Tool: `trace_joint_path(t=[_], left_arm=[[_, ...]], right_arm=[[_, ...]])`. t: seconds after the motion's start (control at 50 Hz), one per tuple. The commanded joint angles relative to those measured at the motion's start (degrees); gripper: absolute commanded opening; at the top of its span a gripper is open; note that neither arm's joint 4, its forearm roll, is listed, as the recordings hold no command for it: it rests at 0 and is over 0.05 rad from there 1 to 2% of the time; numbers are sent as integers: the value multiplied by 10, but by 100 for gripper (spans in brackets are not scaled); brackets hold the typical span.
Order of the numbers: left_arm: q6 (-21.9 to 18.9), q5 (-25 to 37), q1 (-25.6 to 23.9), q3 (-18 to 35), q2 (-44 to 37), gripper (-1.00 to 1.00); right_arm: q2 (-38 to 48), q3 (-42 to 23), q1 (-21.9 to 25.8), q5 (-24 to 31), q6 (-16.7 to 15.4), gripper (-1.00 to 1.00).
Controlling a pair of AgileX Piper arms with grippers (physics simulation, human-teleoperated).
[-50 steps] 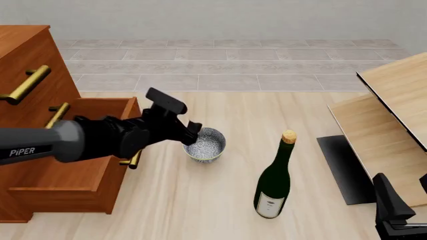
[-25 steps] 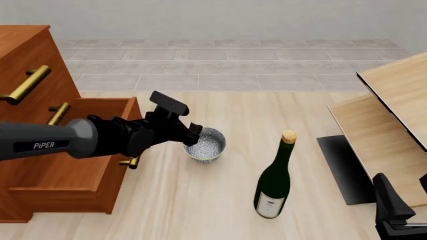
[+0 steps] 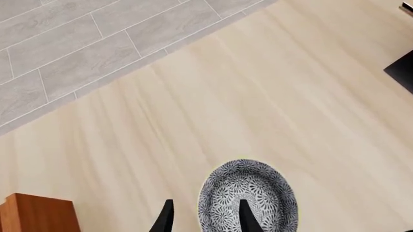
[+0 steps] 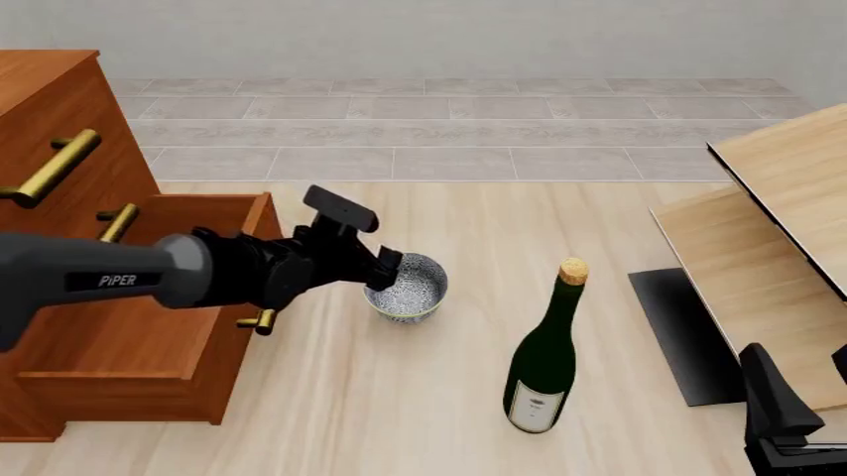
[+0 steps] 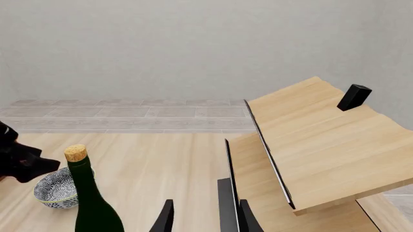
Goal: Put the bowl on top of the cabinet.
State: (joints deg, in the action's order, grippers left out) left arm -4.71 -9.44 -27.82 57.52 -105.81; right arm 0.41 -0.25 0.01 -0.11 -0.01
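Observation:
The speckled bowl (image 4: 413, 288) stands upright on the light wood table just right of the cabinet's pulled-out drawer; it also shows in both wrist views (image 3: 248, 195) (image 5: 57, 191). The reddish-brown cabinet (image 4: 54, 119) with brass bar handles fills the left side, its top partly out of frame. My left gripper (image 4: 384, 268) is open and straddles the bowl's far-left rim (image 3: 206, 203), with one finger inside the bowl and one outside. My right gripper (image 4: 794, 397) sits low at the front right, open on nothing (image 5: 206, 203).
A dark green wine bottle (image 4: 543, 367) with a cork stands right of and nearer than the bowl. The cabinet's lower drawer (image 4: 146, 297) juts out toward the bowl. Pale wood furniture with black edging (image 4: 781, 228) tilts at the right.
The left arm has dropped a little and slid slightly right, while its gripper stays at the bowl's rim. The bowl, bottle and right arm have not moved.

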Motion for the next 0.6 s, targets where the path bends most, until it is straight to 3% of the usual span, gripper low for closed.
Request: trace_joint_path(t=[0.02, 0.6], left_arm=[[-1, -3, 0, 5, -11, 100], [-2, -15, 9, 13, -44, 100]], right_arm=[[0, 0, 0, 0, 0, 100], [-1, -12, 13, 14, 1, 100]])
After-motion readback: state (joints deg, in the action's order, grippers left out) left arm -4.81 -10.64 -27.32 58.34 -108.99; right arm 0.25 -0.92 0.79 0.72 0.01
